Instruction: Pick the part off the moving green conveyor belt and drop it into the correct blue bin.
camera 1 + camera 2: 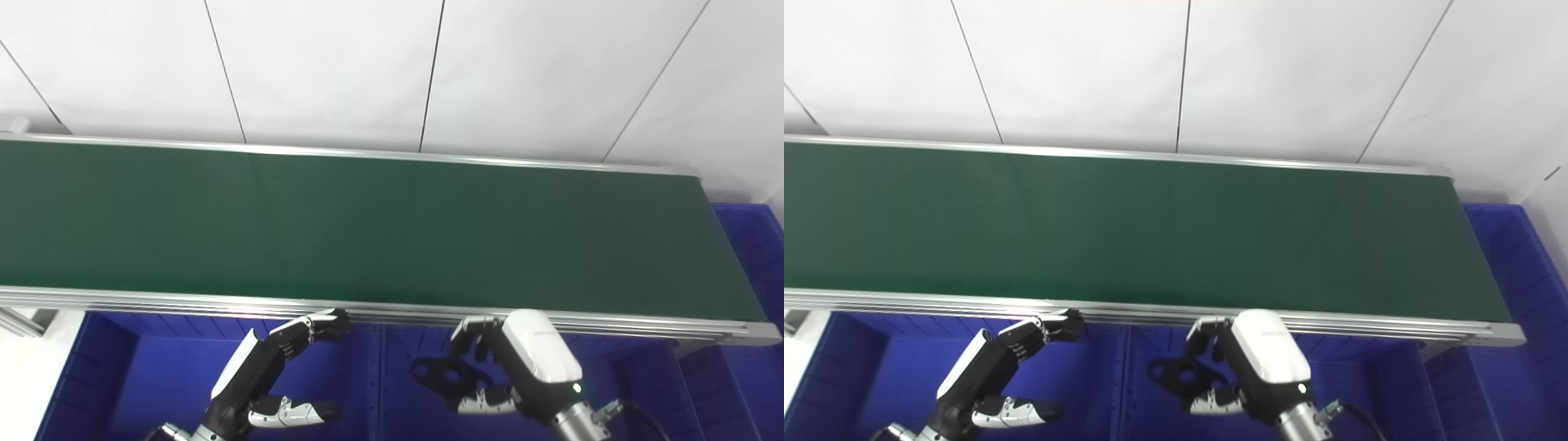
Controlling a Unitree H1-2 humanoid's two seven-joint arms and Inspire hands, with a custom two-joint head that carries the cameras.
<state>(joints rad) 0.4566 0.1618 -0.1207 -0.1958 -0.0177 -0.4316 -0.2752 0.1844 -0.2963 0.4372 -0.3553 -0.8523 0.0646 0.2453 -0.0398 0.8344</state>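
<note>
The green conveyor belt (367, 226) runs across the view with no part on it. My right hand (520, 367) hangs below the belt's near rail, over a blue bin (612, 392). A flat black part with holes (444, 373) sits between its fingers and thumb, but the hand is open and letting it drop. The part also shows in the right eye view (1179, 372). My left hand (269, 367) is open and empty over the left blue bin (159, 380), fingers apart and reaching toward the rail.
The belt's aluminium near rail (392, 309) lies just above both hands. Another blue bin (756, 245) stands past the belt's right end. A white wall is behind the belt.
</note>
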